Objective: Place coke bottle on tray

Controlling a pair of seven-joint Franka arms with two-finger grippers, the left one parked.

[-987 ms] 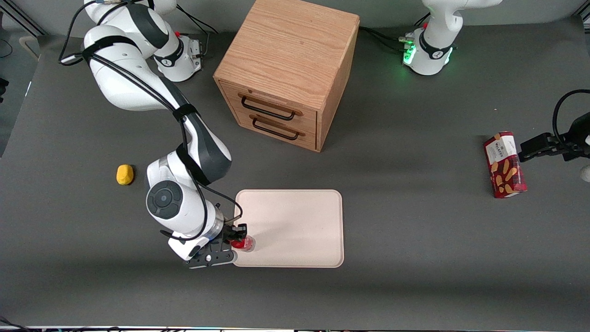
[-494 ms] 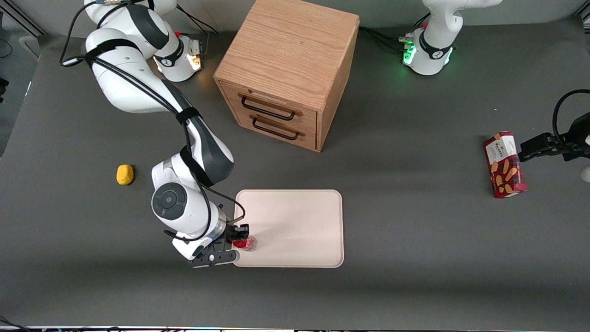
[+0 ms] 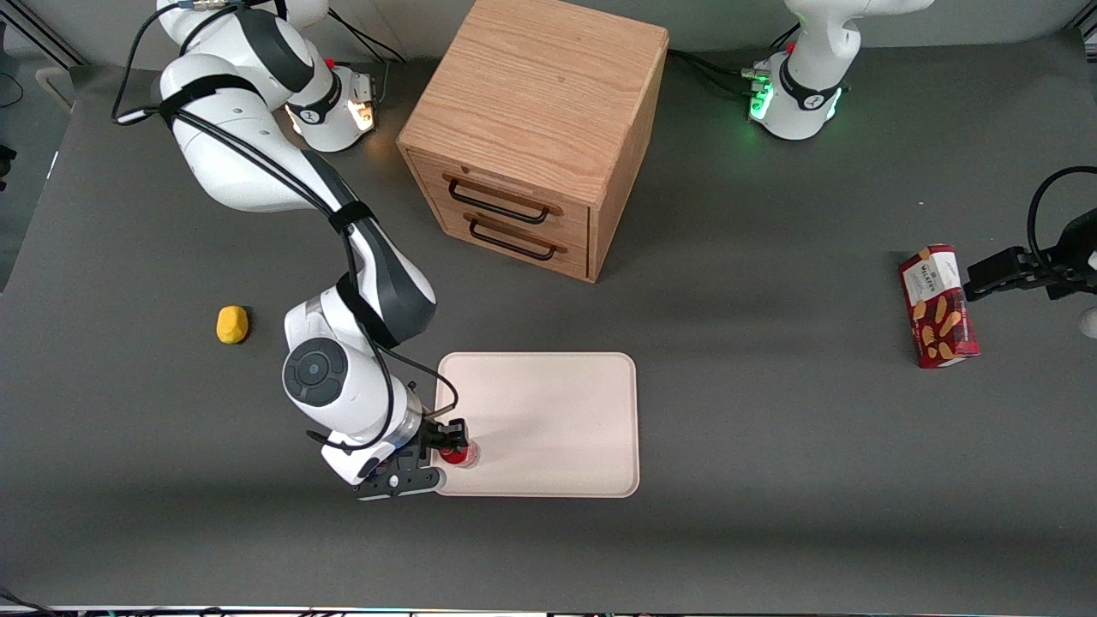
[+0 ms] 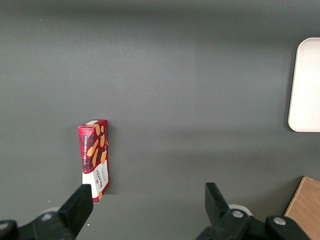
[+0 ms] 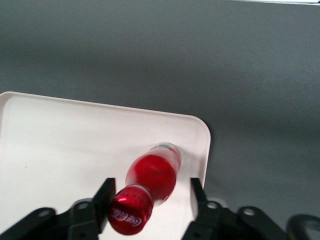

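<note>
The coke bottle (image 5: 151, 186) stands over the tray (image 3: 548, 411) near its corner at the working arm's end, apparently set down, and the gripper (image 3: 452, 445) flanks it with fingers apart, so only withdrawal remains.

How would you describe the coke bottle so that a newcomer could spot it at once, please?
Find the cream-pink tray nearer the front camera than the wooden drawer cabinet. At its corner toward the working arm's end stands the coke bottle, between the open fingers of the claw. It is tiny, with a red cap, unlike the larger red biscuit box or the yellow lump.
</note>
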